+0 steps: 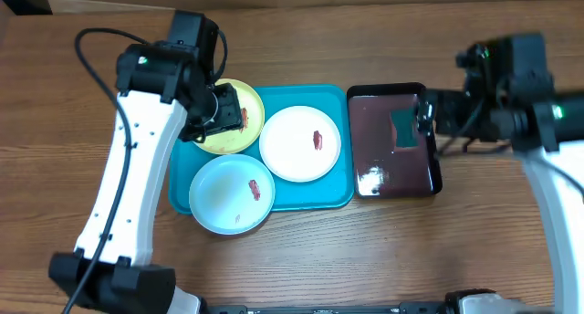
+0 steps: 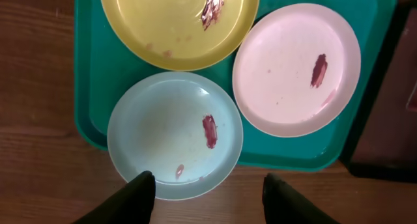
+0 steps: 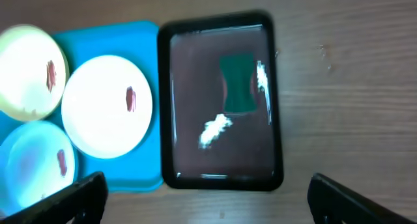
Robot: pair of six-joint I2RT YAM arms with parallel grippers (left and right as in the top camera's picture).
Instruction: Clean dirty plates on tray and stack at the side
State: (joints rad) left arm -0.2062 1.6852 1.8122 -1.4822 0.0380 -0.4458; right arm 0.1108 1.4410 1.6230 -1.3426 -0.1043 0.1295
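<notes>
The large turquoise-blue rectangular plastic tray [image 1: 306, 195] is lying on the wooden table [image 1: 365, 259] with its long axis running left to right in the overhead view. Its right short end is sitting just beside the smaller black plastic tray of dark liquid [image 1: 374, 122], whose long axis is running the other way. All three round plastic plates are resting on the turquoise tray, each showing a reddish-brown smear. The yellow-green plate [image 2: 169, 28] is sitting at the far left and the white plate [image 2: 287, 74] towards the right. The light blue plate [image 2: 166, 129] is at the near left, overhanging the near rim onto the wood. A green sponge [image 3: 238, 84] is lying in the dark liquid. The left gripper [image 2: 212, 201] is hanging above the yellow-green plate with its jaws partly open, gripping nothing. The right gripper [image 3: 208, 204] is hovering over the black tray, spread wide and carrying nothing.
</notes>
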